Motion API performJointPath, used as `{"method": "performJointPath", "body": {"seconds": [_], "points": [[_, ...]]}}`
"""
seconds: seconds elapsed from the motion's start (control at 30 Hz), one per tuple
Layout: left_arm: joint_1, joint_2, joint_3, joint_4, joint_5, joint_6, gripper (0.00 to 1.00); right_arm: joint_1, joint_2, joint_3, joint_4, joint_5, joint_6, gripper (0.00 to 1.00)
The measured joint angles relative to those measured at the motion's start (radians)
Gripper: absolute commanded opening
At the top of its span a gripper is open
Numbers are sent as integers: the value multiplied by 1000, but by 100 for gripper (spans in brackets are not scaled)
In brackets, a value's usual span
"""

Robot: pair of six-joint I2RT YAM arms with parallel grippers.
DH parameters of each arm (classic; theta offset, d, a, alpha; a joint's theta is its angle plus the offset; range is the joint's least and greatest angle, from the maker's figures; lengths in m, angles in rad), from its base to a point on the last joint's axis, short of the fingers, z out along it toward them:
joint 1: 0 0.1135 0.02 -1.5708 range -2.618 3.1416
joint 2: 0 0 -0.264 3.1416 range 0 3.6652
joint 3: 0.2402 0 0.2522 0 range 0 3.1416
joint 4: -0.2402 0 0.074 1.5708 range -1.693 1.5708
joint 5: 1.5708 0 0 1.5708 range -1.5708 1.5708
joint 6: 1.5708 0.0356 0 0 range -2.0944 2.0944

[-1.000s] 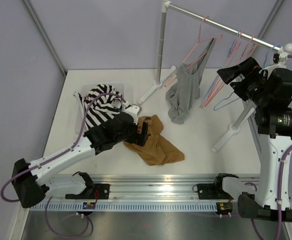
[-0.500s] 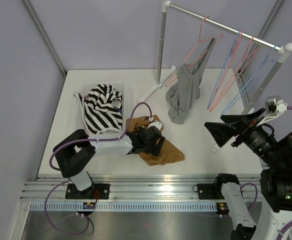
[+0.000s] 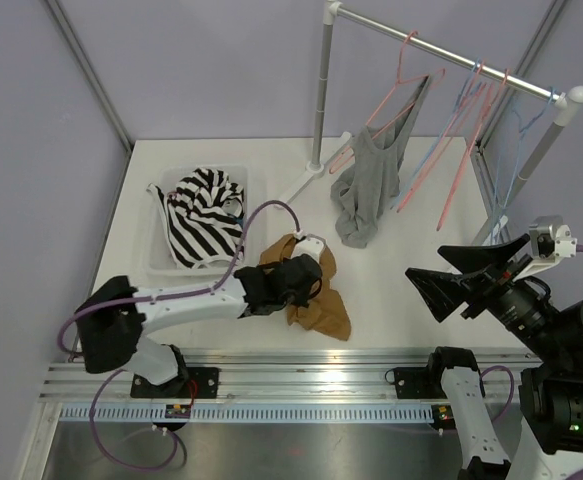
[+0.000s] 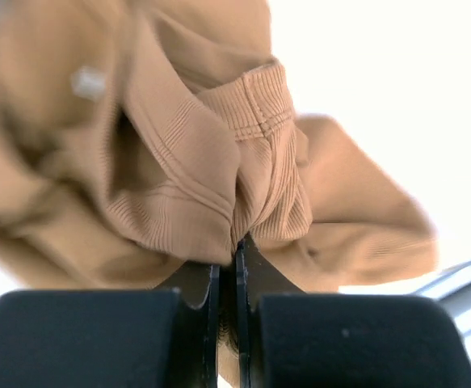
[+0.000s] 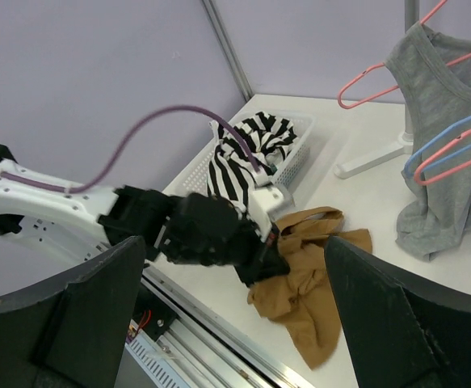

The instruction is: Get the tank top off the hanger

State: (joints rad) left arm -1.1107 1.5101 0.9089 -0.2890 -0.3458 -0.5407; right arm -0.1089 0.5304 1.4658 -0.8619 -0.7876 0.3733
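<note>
Tan top [image 3: 321, 305] pulled nearer between left fingers [image 4: 193, 297]; grey tank top [image 3: 366, 195] hangs apart.

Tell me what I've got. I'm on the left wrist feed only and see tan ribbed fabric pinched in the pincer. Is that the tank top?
Observer: No. The gray tank top hangs on a pink hanger on the rack.
Operator: Then what's the tan thing?
Observer: A separate tan garment, mostly on the table, next to the white basket that holds a striped garment.
Operator: Where's the right arm?
Observer: The right pincer is open and empty at the table's near right, well apart from the tank top.
</note>
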Motion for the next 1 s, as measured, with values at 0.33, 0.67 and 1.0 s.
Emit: {"method": "performJointPath", "body": {"seconds": [0.33,0.67,1.0], "points": [[24,-312,348,-364,-271,20,0,0,-51,-19,5,0,1,100],[394,-372,586,-590,-267,143,0,0,-57,-47,43,0,16,100],[866,-227,705,-587,68,221,0,0,-78,-198,415,-48,243,100]]}}
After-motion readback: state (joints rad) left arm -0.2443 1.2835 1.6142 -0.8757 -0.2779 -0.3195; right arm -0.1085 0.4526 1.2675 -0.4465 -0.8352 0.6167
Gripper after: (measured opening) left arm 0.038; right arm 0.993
